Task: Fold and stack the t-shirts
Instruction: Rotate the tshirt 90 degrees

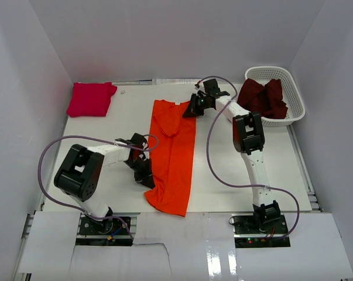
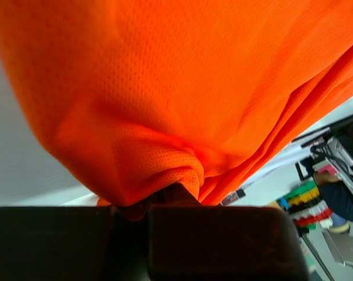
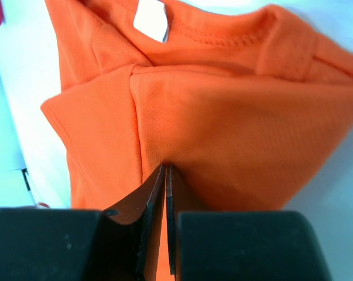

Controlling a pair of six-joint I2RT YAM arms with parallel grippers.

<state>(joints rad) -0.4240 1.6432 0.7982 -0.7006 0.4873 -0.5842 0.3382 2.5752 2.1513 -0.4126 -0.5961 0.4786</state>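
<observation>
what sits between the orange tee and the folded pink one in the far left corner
Nothing visible blocks it: only bare table and a tiny white speck lie between the orange tee and the pink tee. The left pincer and right pincer are both shut on the orange cloth.

The orange t-shirt (image 2: 182, 88) is matt, fine-holed mesh knit with a stitched ribbed collar. The magenta t-shirt (image 1: 91, 98) at 10 o'clock and the maroon t-shirt (image 1: 263, 98) at 2 o'clock are soft, matt cloth. The basket (image 1: 297, 99) is white plastic lattice. The table (image 1: 106, 126) is smooth and white, and the right gripper (image 3: 166, 175) is matt black.
</observation>
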